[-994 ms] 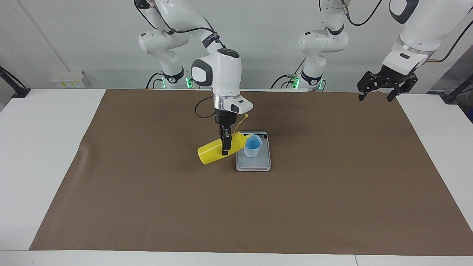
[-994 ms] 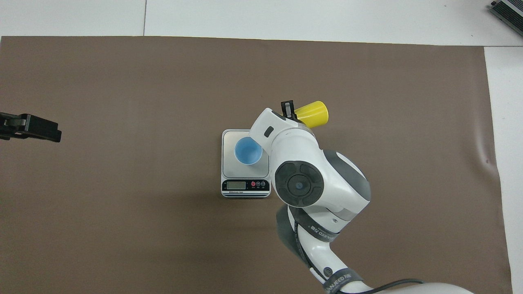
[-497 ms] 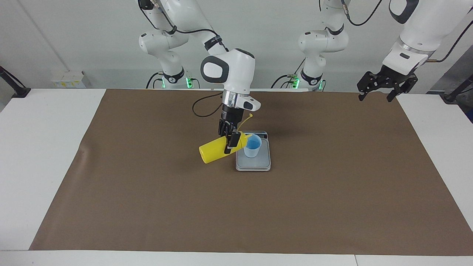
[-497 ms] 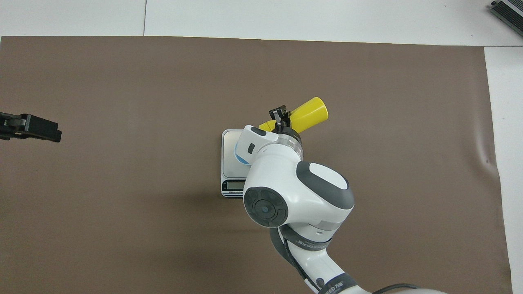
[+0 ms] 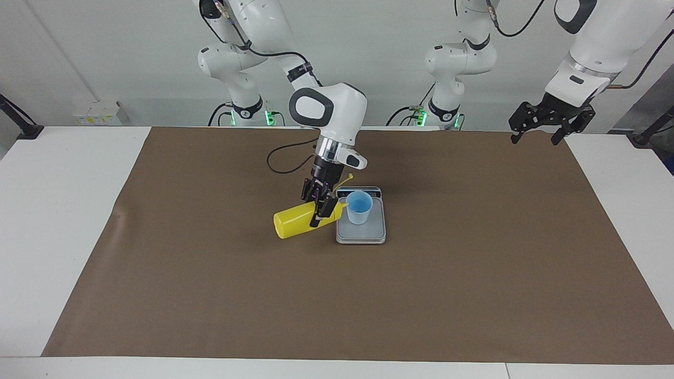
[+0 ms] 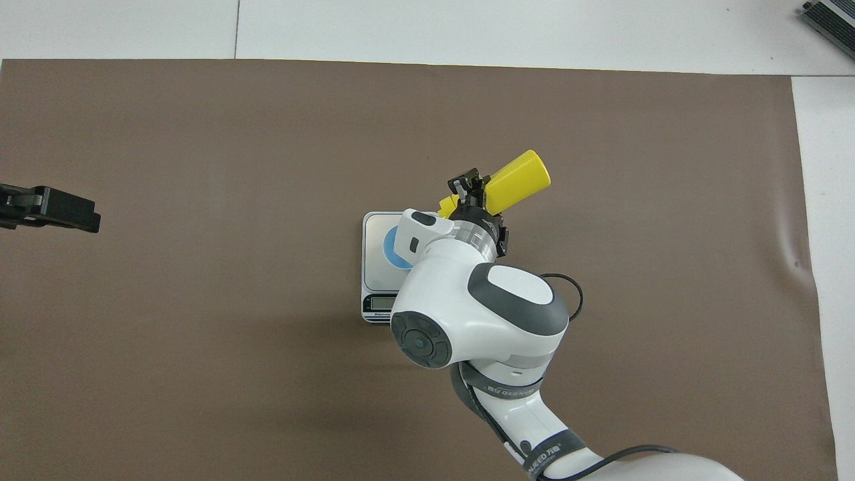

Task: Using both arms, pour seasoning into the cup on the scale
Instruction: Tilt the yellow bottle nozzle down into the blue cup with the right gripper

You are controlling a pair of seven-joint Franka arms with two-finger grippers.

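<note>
The yellow squeeze bottle [image 5: 296, 222] is clamped near its neck by the right hand [image 5: 319, 206] and held tilted, nozzle beside the rim of the blue cup [image 5: 359, 207] on the digital scale [image 5: 362, 231]. For a clean pour, the nozzle should be brought over the cup's mouth and the cup left untouched. The left hand [image 5: 543, 124] waits with fingers apart over the table [image 5: 474, 273] edge, well apart from the scale. One bottle, one cup, one scale and two hands are counted.
</note>
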